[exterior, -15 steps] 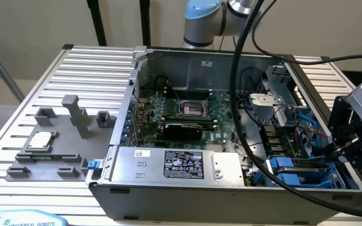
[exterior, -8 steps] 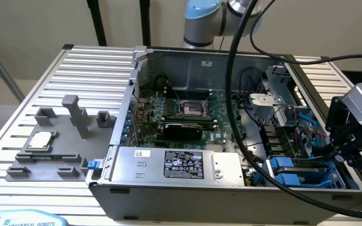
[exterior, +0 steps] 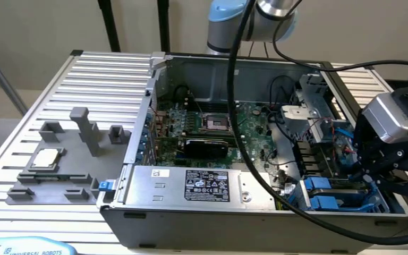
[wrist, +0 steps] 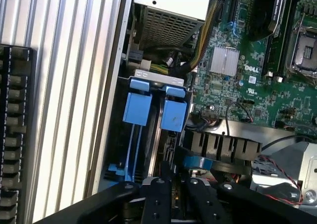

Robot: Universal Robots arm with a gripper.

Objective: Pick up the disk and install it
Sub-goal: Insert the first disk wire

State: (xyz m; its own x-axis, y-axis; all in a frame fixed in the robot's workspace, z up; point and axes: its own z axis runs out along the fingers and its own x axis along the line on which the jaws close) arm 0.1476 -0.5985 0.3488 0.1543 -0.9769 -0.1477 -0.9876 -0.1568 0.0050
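We read DELL on the motherboard (wrist: 247, 68). The disk (wrist: 156, 135) sits edge-up in the blue-tabbed drive bay (exterior: 339, 196), lower right. Our gripper (wrist: 171, 194) hovers there, fingers slightly apart.

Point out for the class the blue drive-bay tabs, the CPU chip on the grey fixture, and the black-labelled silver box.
Blue drive-bay tabs (wrist: 137, 107): wrist view, face of one tab.
CPU chip (exterior: 46, 158): exterior view, middle of its silver top.
Silver box (exterior: 205, 185): exterior view, on its black label.
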